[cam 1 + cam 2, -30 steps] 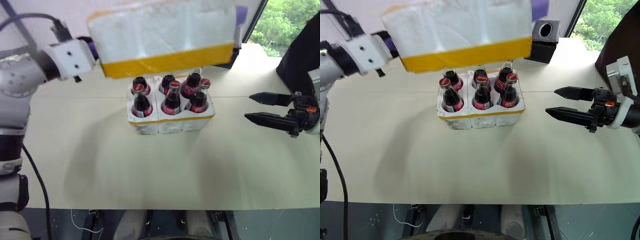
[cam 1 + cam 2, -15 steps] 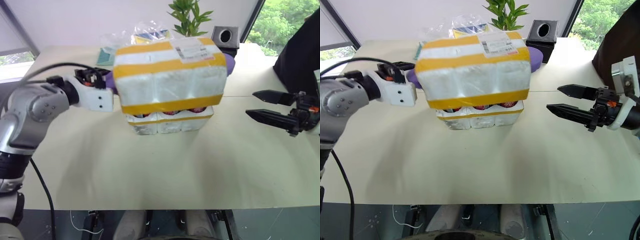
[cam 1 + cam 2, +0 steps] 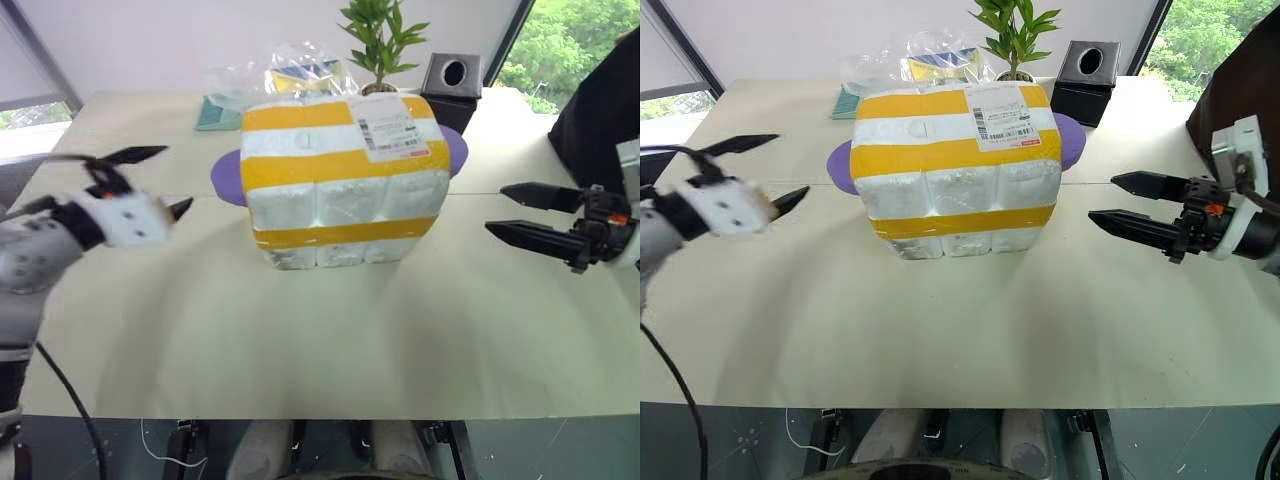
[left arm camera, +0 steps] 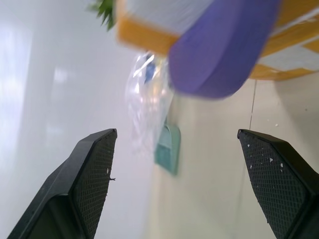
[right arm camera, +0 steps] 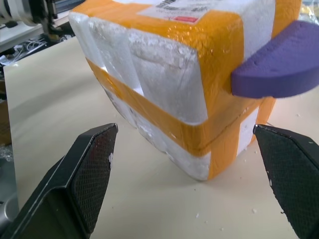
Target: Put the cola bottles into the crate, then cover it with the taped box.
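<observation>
The taped box (image 3: 955, 170) sits over the crate (image 3: 958, 241) on the counter (image 3: 960, 330); left gripper (image 3: 768, 172) and right gripper (image 3: 1120, 200) flank it, jaws apart, empty.

The taped box (image 3: 956, 170) is white styrofoam crossed by wide yellow tape bands, with a white shipping label (image 3: 1004, 115) printed in black and edged by a thin red strip. A purple handle (image 5: 279, 62) juts from each of its ends. The table (image 3: 970, 320) is pale cream. Behind the box stand a green plant (image 3: 1012, 30), a black box with a round hole (image 3: 1085, 68), a teal flat item (image 3: 848, 102), and a clear bag (image 3: 930, 60) holding what seems to be yellow and blue packaging. Both the left gripper (image 3: 150, 182) and the right gripper (image 3: 1120, 200) have black fingers with a fine mesh texture.
</observation>
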Tool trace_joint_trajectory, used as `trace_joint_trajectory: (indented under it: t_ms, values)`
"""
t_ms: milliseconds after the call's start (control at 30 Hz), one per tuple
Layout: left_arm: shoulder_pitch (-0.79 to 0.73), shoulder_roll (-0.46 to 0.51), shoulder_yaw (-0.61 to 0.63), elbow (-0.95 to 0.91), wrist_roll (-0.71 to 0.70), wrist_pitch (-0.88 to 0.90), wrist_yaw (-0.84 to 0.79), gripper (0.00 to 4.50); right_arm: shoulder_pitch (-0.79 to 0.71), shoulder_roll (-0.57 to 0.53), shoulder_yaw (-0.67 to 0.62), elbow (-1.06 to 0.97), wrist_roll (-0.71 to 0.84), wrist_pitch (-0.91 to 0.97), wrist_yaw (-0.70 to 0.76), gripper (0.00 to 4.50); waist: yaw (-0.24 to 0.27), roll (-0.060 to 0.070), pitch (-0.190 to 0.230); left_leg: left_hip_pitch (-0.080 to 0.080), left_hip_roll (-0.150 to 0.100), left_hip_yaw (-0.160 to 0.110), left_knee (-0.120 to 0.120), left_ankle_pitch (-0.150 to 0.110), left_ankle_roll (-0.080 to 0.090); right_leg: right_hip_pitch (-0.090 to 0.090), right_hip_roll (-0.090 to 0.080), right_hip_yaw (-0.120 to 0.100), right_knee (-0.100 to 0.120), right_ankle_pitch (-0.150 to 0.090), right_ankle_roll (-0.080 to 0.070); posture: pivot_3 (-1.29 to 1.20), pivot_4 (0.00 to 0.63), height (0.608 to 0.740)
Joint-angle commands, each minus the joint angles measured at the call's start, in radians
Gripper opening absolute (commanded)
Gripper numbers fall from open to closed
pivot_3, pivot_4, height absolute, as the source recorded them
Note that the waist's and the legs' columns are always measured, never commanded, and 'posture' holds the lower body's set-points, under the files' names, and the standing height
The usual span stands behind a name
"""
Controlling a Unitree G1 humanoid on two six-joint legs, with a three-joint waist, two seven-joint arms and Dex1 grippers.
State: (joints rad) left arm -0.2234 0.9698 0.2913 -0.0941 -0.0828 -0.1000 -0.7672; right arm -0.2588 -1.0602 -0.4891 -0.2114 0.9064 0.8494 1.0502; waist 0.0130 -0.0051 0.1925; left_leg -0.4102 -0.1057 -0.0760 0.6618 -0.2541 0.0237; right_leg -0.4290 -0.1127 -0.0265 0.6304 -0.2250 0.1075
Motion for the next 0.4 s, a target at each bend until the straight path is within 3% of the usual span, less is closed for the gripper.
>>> trace_joint_trajectory:
  t_ms: [33,100,167,267,400]
  values:
    - [0.010,0.049,0.133,0.009,-0.417,0.452,-0.218,4.05,-0.015,-0.002,0.011,0.005,-0.016,-0.037,0.027,4.50,-0.002,0.000,0.000,0.000,0.000,0.000,0.000,0.000,0.000,0.000,0.000,0.000,0.000,0.000,0.000,0.00,0.150,0.740]
    - [-0.013,0.124,0.181,0.070,-0.609,0.719,-0.355,4.05,-0.046,-0.008,0.049,0.033,-0.037,-0.058,0.048,4.50,-0.004,-0.001,0.000,0.000,0.000,0.000,0.000,0.000,0.000,0.000,0.001,-0.001,0.000,0.000,0.000,0.00,0.150,0.740]
    - [-0.031,0.203,0.188,0.119,-0.691,0.840,-0.481,4.05,-0.095,-0.009,0.085,0.064,-0.052,-0.071,0.062,4.50,-0.007,0.000,0.001,0.000,0.000,0.000,0.001,0.000,0.000,0.000,0.003,-0.002,0.001,0.000,0.000,0.00,0.150,0.740]
    - [-0.085,0.258,0.175,0.146,-0.752,0.924,-0.554,4.05,-0.146,-0.005,0.111,0.086,-0.052,-0.076,0.083,4.50,-0.006,0.001,0.001,0.000,0.000,0.000,0.002,0.000,0.000,0.001,0.004,-0.001,0.000,0.000,0.000,0.00,0.150,0.740]
    - [-0.184,0.261,0.146,0.144,-0.771,0.969,-0.538,4.05,-0.188,0.010,0.133,0.092,-0.045,-0.070,0.097,4.50,-0.001,0.001,0.001,0.000,0.000,-0.001,0.001,0.000,0.000,0.001,0.001,-0.001,0.000,0.000,0.000,0.00,0.150,0.740]
